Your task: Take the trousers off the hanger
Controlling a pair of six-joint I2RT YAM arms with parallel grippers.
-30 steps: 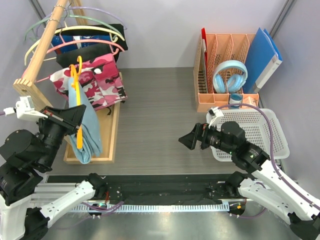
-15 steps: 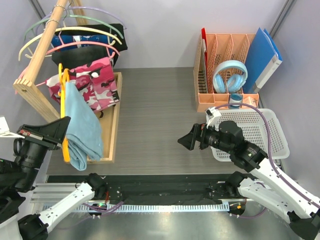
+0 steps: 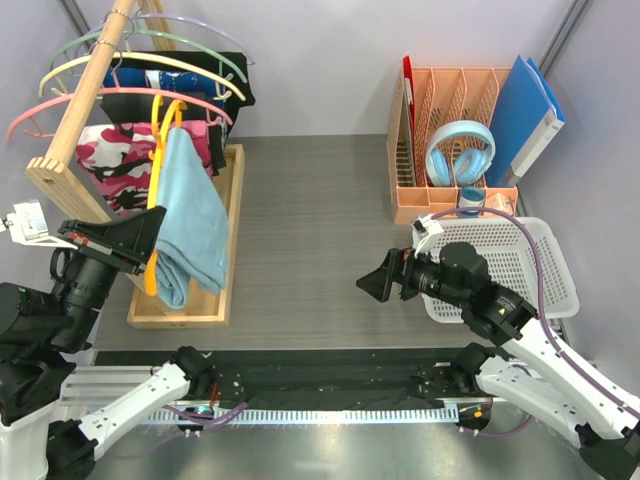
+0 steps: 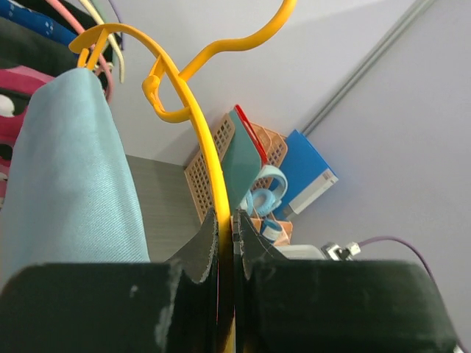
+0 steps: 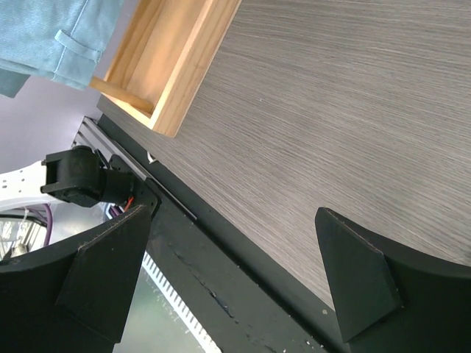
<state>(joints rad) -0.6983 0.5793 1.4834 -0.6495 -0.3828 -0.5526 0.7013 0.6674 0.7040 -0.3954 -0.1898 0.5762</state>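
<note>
Over grey table (image 3: 320, 200), left wrist view reveals left pincer (image 4: 227, 235) pinching hanger (image 4: 199, 125).

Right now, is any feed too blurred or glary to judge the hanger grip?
Left wrist: hanger sharp, left gripper dark but shut on it. Top external: even light, mild glare on the near rail only. Right wrist: sharp, hanger not shown.
</note>
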